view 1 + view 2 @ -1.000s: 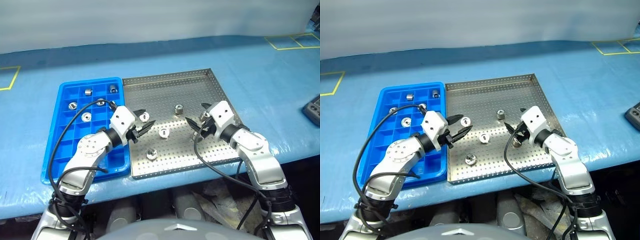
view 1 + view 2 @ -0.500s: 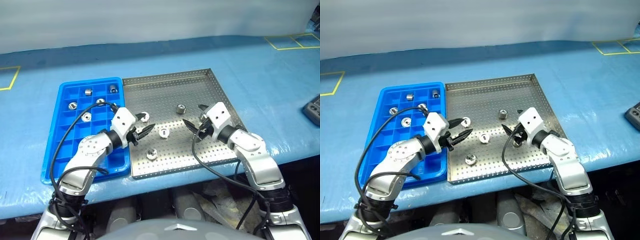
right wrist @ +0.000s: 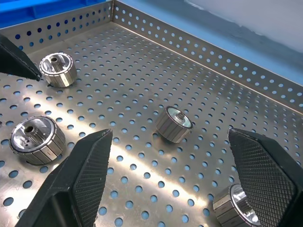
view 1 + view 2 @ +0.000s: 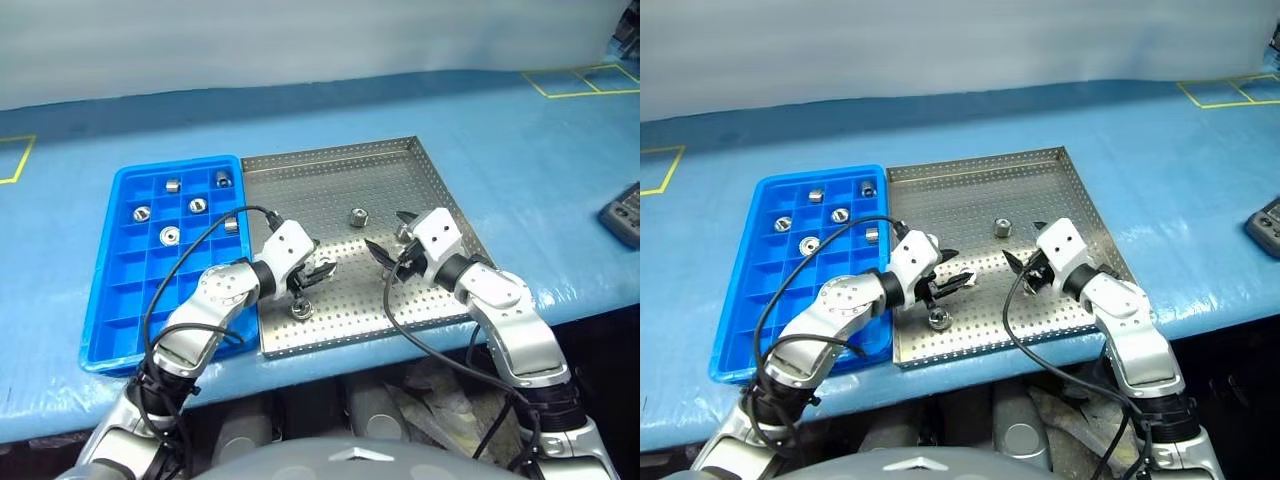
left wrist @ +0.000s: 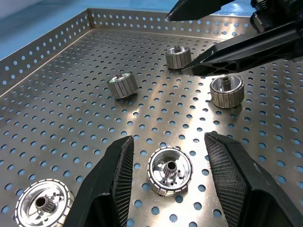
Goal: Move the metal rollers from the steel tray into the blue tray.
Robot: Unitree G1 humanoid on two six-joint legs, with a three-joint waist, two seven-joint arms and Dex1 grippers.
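On the blue-covered bench (image 4: 520, 140) the steel tray (image 4: 330, 170) sits near the front edge, with the blue tray (image 4: 115, 300) touching its left side. Six metal rollers (image 4: 170, 236) already lie in separate compartments at the far end of the blue tray, each alone in its square.

The left end effector (image 4: 318, 273) is low over the front-left part of the steel tray, its two black fingers apart and holding nothing. In the left wrist view a roller (image 5: 169, 171) stands on its end between the spread fingers (image 5: 111, 182), untouched by either one. Another roller (image 5: 42, 204) rests just beside it, closer to the tray's front rim. Further in, three more lie on the perforated floor: one on its side (image 5: 122, 85), one upright (image 5: 227, 91), and one (image 5: 178, 57) just beside the tip of the other arm's finger.

The right end effector (image 4: 389, 252) hovers over the right half of the steel tray, fingers spread wide and empty. In the right wrist view a roller (image 3: 173, 124) lies tipped on its side between its fingers, well apart from both.

A dark device (image 4: 625, 212) lies at the bench's right edge.
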